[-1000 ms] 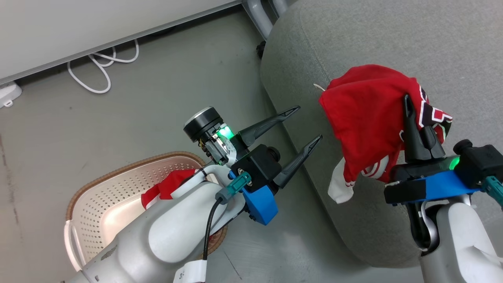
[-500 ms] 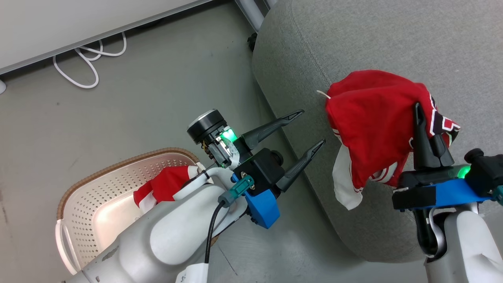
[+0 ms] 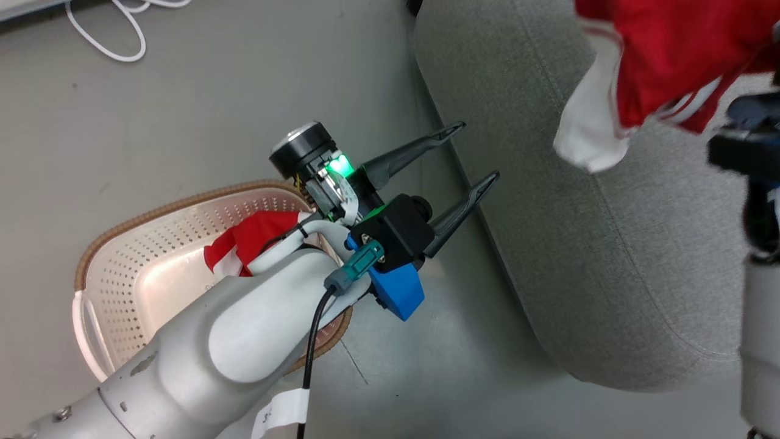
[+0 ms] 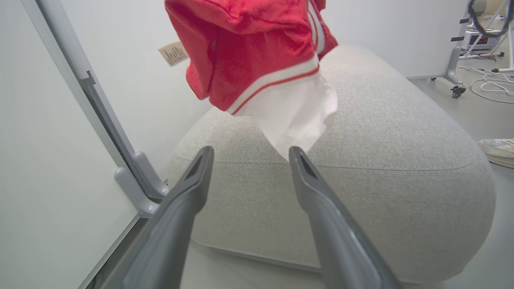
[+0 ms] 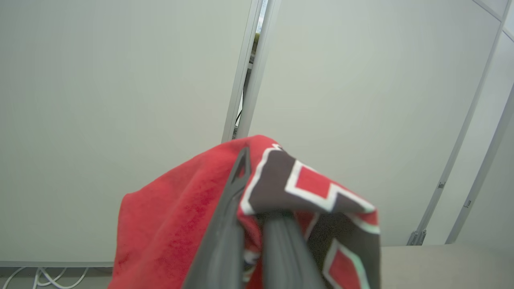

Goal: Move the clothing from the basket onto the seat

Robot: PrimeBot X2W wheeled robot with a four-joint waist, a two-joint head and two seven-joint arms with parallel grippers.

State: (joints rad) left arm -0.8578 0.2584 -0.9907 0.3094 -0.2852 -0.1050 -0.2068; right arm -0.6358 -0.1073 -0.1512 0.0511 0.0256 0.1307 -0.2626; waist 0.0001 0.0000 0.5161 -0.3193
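The red jersey (image 3: 670,55) is pinched between the pressed-together jaws of the right gripper (image 5: 251,216). The cloth, with its black white-edged numeral, is draped over one finger, so that one fingertip is hidden. The jersey is held up over the seat (image 3: 579,256), inward of its long rounded edge, and is not laid on it; a white hem below a white band hangs lowest. A paper tag (image 4: 173,53) is seen sticking out of the cloth in the left wrist view.

The left gripper (image 3: 477,151) is held with its jaws spread wide and nothing between them. It is placed above the floor (image 3: 213,110), between the basket (image 3: 152,244) and the seat's edge, with the fingers pointed at the seat. In its own wrist view the hanging hem is set just above the fingertips, in front of the seat's top.

A second red garment (image 3: 256,235) with white trim lies in the basket, against the wall nearest the seat. Part of it and of the basket's rim is covered by the left forearm (image 3: 256,341).

A white cable (image 3: 103,42) is looped on the floor, well apart from the basket. Past the seat a shoe (image 4: 498,151) and a wheeled stand (image 4: 453,76) are seen on the floor, and pale partition panels (image 5: 120,100) are set behind.
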